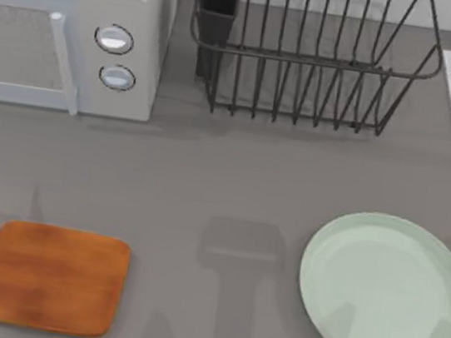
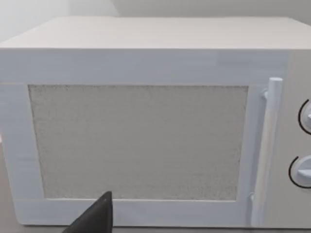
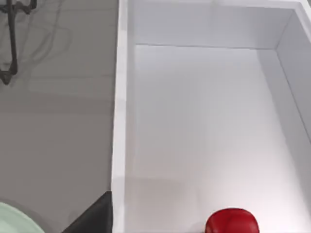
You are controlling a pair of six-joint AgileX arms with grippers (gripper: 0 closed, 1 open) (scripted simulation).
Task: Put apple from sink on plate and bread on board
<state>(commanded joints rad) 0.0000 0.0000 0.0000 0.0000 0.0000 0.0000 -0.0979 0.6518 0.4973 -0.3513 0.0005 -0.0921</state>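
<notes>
Red apple point(image 3: 232, 221) lies in the sink point(image 3: 119, 121), awaiting pickup; mint plate point(image 1: 386, 292) and wooden board point(image 1: 50, 277) sit bare on the desk point(image 1: 232, 178); either end effector's state: cannot tell.

The apple point(image 3: 232, 221) is small, glossy and red, and sits on the floor of the sink point(image 3: 118, 121), apart from the basin's walls. The sink is a pale grey-white basin with a light raised rim and straight edges, set at the counter's right edge. The plate point(image 1: 386, 292) is large, round and pale mint green with a shallow raised rim; it lies flat and bare on the counter just beside the sink's rim. The board point(image 1: 50, 277), orange-brown wood with rounded corners, lies flat at the counter's left, its short handle pointing left.
</notes>
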